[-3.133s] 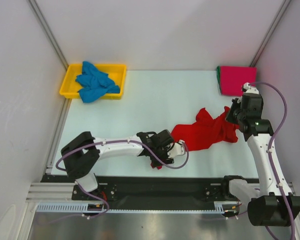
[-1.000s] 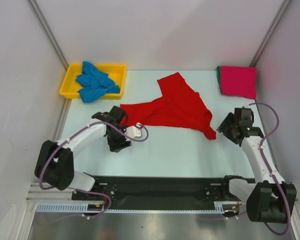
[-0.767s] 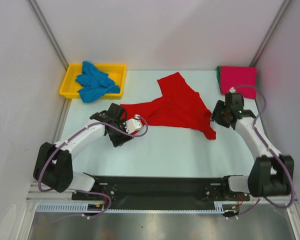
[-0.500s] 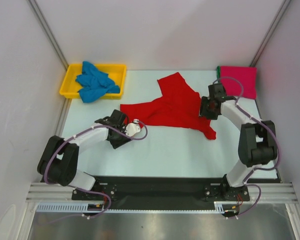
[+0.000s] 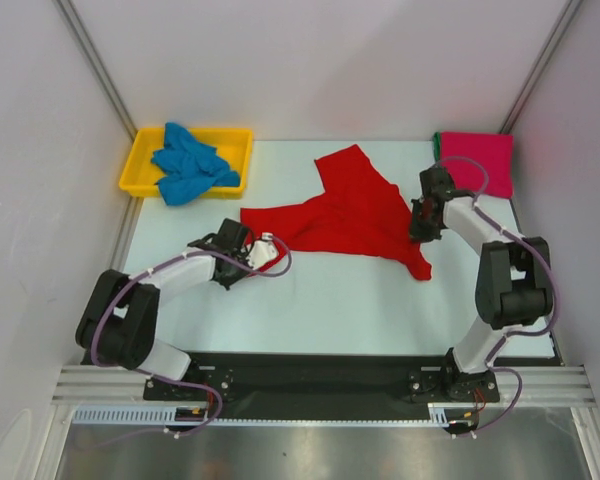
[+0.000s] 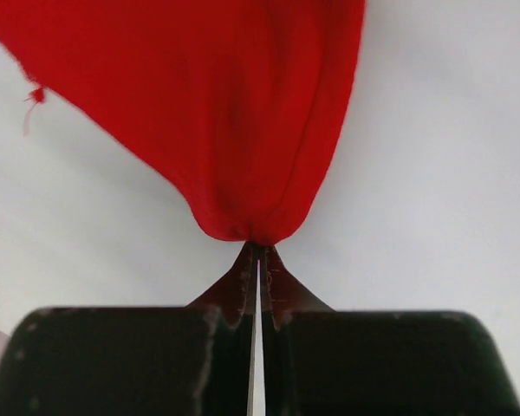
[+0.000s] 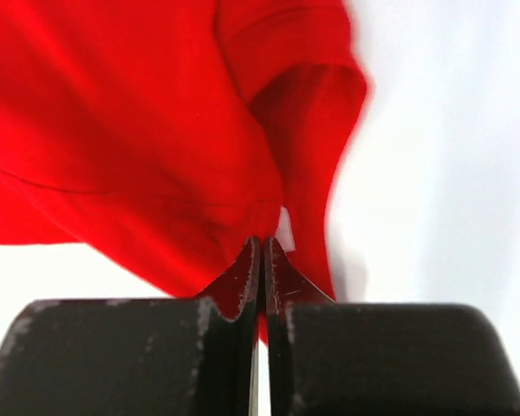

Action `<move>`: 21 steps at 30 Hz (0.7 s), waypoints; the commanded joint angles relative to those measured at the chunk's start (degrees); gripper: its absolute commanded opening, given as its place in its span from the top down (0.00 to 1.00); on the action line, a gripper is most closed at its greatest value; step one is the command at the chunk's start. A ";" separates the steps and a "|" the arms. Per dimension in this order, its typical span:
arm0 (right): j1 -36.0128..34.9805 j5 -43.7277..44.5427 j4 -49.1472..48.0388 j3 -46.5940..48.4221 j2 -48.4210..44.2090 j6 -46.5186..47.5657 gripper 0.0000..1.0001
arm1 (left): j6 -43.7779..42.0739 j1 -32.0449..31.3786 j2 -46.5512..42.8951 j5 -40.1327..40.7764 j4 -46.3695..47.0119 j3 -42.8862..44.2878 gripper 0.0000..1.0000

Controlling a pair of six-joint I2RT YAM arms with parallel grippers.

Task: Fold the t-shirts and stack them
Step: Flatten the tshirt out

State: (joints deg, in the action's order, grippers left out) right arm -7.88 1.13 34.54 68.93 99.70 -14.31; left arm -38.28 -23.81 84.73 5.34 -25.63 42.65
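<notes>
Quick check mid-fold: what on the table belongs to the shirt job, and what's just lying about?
Job: red t-shirt, pinched by left fingers and right fingers; blue t-shirt, crumpled in the yellow tray; folded pink t-shirt over a green edge.
Lying about: yellow tray.

In both wrist views the bright red cloth t-shirt is cut off by the top edge. The folded magenta-pink cloth t-shirt hides nearly all of the green cloth piece below it.
</notes>
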 commanded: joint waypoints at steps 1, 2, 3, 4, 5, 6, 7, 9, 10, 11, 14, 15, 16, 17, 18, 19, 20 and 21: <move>2.42 1.60 2.45 4.19 -8.02 0.59 1.00 | 3.21 2.71 -3.95 -1.90 0.41 5.05 1.00; 2.60 1.69 3.68 4.98 -9.16 0.68 1.00 | 4.35 4.37 -4.65 -2.53 -0.29 6.29 1.00; 3.13 1.77 4.47 6.30 -11.70 1.03 1.00 | 4.88 6.22 -6.31 -3.49 -2.30 9.61 1.00; 3.13 1.77 4.48 7.27 -12.85 1.12 1.00 | 4.88 6.23 -6.94 -3.50 -3.71 11.56 1.00; 3.83 1.69 5.52 7.88 -14.17 1.12 1.00 | 5.15 8.06 -7.64 -4.80 -5.38 13.84 1.00; 4.36 1.25 6.32 8.67 -15.14 1.12 1.00 | 5.06 8.86 -8.69 -4.90 -7.05 16.03 1.00; 4.89 -0.06 7.11 9.73 -17.32 1.12 1.00 | 5.15 9.65 -9.31 -6.38 -10.37 20.32 1.00; 6.12 -0.60 8.78 9.74 -19.36 0.42 1.00 | 4.80 11.33 -10.46 -7.63 -12.86 23.43 0.99; 6.21 -0.60 9.57 9.74 -20.59 0.07 1.00 | 4.62 11.51 -11.59 -7.63 -15.31 25.96 1.00; 6.21 -0.51 11.49 10.17 -23.04 -0.02 1.00 | 4.27 12.20 -11.86 -7.63 -16.81 27.38 1.00; 7.52 1.60 15.97 12.01 -30.14 -1.07 1.00 | 3.40 15.44 -13.53 -3.95 -21.38 33.79 1.00; 10.66 1.42 17.12 12.46 -31.92 -1.42 1.00 | 3.13 16.77 -13.89 -2.72 -22.53 35.38 1.00; 12.00 0.64 18.44 12.81 -33.50 -1.60 1.00 | 2.69 18.00 -14.32 -2.45 -24.89 36.61 1.00; 13.58 0.37 21.24 13.51 -36.39 -1.78 1.00 | 1.99 20.45 -15.46 -2.53 -26.13 38.19 1.00; 14.55 0.19 22.48 13.86 -37.55 -1.87 1.00 | 1.90 21.52 -16.08 -2.79 -27.18 38.73 1.00; 15.52 -0.33 23.37 14.04 -38.61 -1.87 1.00 | 2.07 22.40 -16.52 -3.75 -29.02 39.69 1.00; 15.61 -0.60 23.64 13.96 -39.23 -2.21 1.00 | 2.68 23.19 -16.53 -4.20 -29.74 40.22 1.00; 15.61 -0.60 23.03 13.52 -39.06 -2.48 1.00 | 3.03 23.28 -16.09 -4.72 -30.09 40.58 1.00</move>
State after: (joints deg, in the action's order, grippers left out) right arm 6.46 -0.45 53.52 80.49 62.59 -16.36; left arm -34.89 -2.68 69.73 -0.60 -49.01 80.34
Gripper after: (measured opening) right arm 0.020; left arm 0.008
